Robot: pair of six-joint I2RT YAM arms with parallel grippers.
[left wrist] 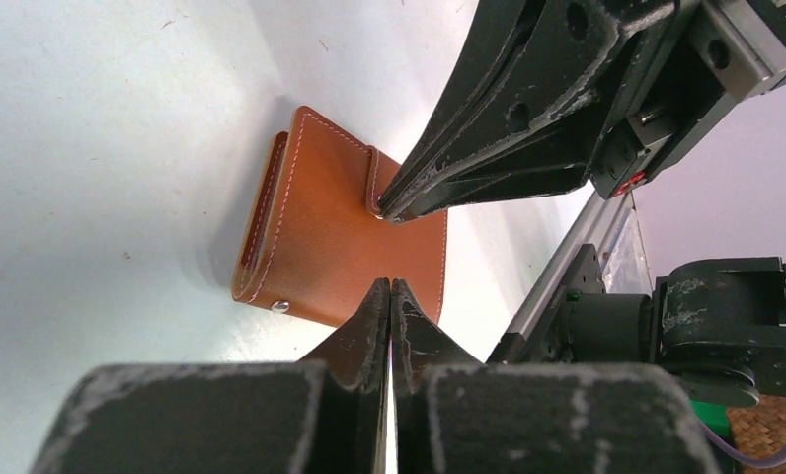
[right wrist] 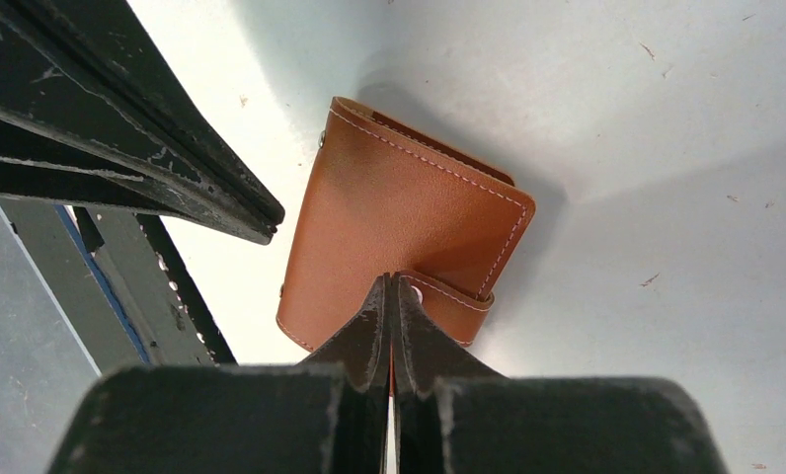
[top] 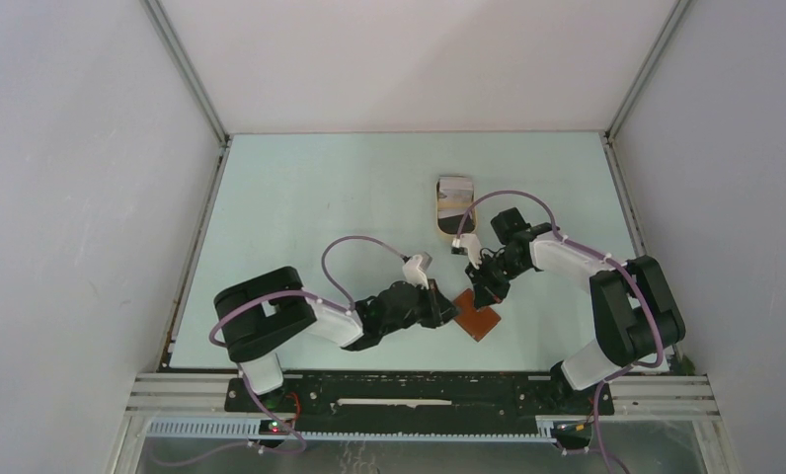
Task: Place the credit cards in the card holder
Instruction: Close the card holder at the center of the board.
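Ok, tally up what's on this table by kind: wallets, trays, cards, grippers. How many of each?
Brown card holder: 1
Tan tray: 1
Grippers: 2, the left gripper and the right gripper
Cards in the tray: too small to count
Total: 4, cards left out

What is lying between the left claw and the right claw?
Only the card holder: in the left wrist view its brown face spans the gap between the left claw and the right claw.
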